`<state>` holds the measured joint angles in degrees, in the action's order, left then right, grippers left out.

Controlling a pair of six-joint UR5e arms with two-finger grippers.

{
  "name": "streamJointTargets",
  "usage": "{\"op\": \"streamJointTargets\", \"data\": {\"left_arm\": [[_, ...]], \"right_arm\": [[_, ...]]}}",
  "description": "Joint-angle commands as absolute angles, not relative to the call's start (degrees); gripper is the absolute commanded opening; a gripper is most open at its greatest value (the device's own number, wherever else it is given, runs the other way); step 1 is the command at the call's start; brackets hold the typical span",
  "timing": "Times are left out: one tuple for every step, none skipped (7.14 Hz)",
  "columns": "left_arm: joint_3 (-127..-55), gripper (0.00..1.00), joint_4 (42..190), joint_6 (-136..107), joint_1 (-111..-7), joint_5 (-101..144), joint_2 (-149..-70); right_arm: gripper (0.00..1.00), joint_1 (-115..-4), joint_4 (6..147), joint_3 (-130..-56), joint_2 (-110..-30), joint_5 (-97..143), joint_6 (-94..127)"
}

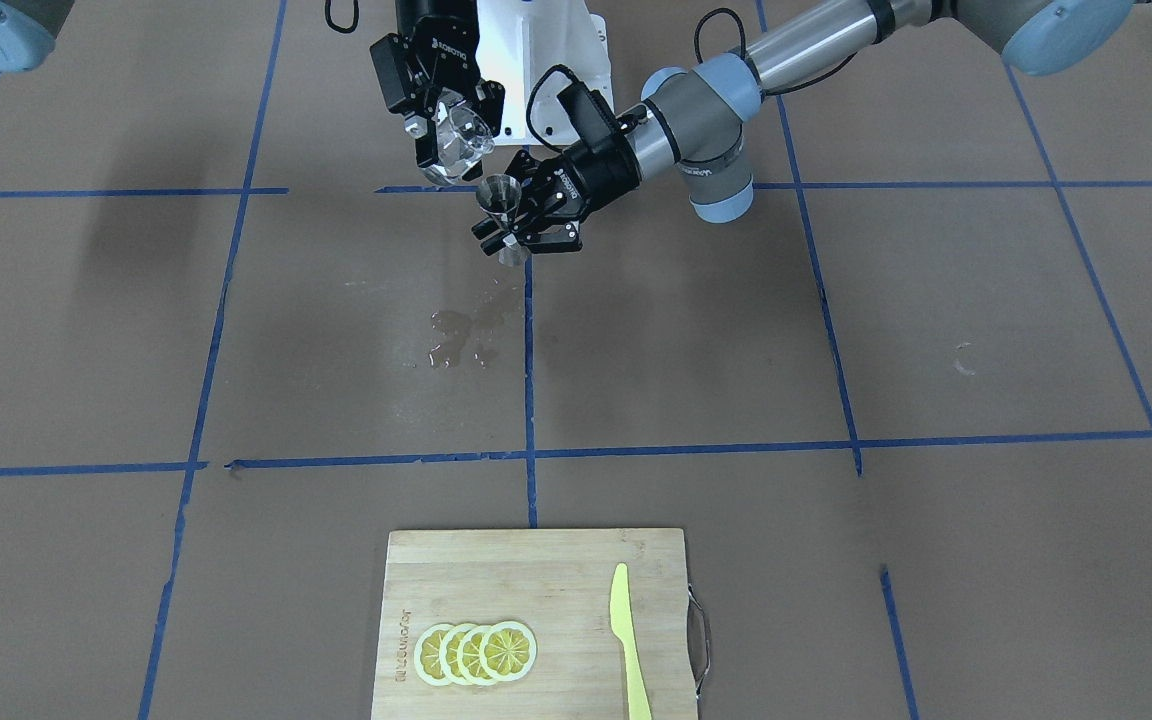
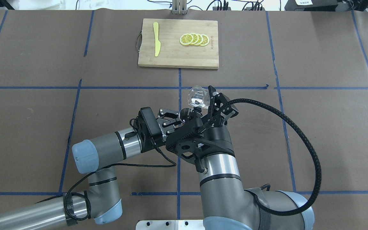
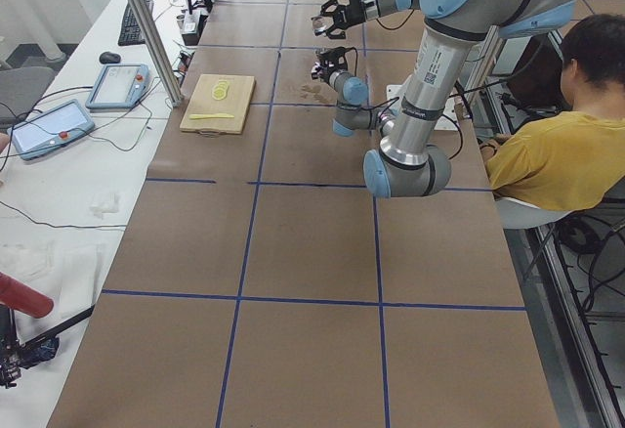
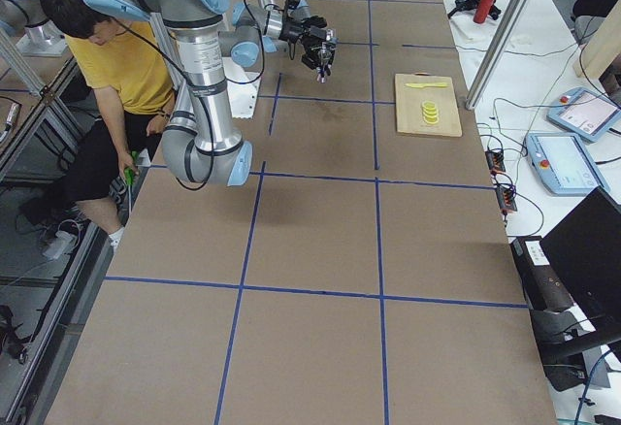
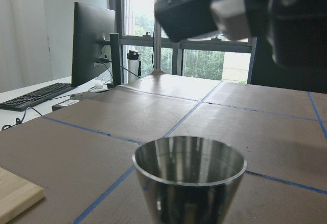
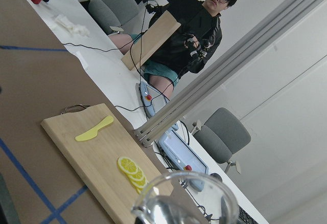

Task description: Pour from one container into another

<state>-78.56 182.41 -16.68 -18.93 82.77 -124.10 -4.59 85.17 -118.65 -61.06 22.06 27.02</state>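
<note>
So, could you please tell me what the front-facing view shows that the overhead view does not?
Only the front-facing view shows the wet patch on the table near the jigger. Only the overhead view shows the full loop of the black hose off the right arm. Both show the tilted glass cup near the jigger, plus the cutting board with lemon slices and a yellow knife.

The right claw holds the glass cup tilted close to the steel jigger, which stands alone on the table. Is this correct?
Not quite: the jigger does not stand alone on the table. The left claw grips it, as the exterior front-facing view shows. The right claw does hold the glass cup tilted close to it.
</note>
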Motion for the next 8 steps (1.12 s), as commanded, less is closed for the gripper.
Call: {"op": "streamJointTargets", "data": {"left_arm": [[-78.7, 0.0, 183.2, -17.0, -19.1, 82.7, -124.1], [-78.7, 0.0, 183.3, -17.0, -19.2, 82.5, -124.0], [-78.8, 0.0, 182.9, -17.0, -19.4, 81.7, -123.8], [-79.0, 0.0, 182.8, -16.9, -19.6, 79.7, -123.5], [-79.9, 0.0, 182.7, -17.0, -20.0, 79.3, -123.2], [-80.6, 0.0, 182.5, -17.2, -20.6, 79.2, -123.1], [-81.6, 0.0, 182.5, -17.2, -20.8, 77.1, -122.0], [-83.8, 0.0, 182.5, -18.5, -20.8, 74.1, -119.6]], "right_arm": [[0.0, -4.7, 80.4, -118.6, -61.2, 22.4, 29.4], [0.0, -4.8, 79.7, -118.7, -61.7, 23.1, 33.2], [0.0, -4.9, 79.6, -118.7, -61.9, 23.4, 35.7], [0.0, -5.1, 79.6, -118.7, -62.0, 24.0, 40.4], [0.0, -5.2, 79.6, -119.3, -62.4, 24.0, 45.1], [0.0, -5.3, 79.5, -120.4, -64.1, 24.0, 46.3], [0.0, -5.4, 77.3, -120.6, -66.2, 24.3, 49.1], [0.0, -6.5, 73.6, -120.6, -68.2, 25.5, 50.0]]}}
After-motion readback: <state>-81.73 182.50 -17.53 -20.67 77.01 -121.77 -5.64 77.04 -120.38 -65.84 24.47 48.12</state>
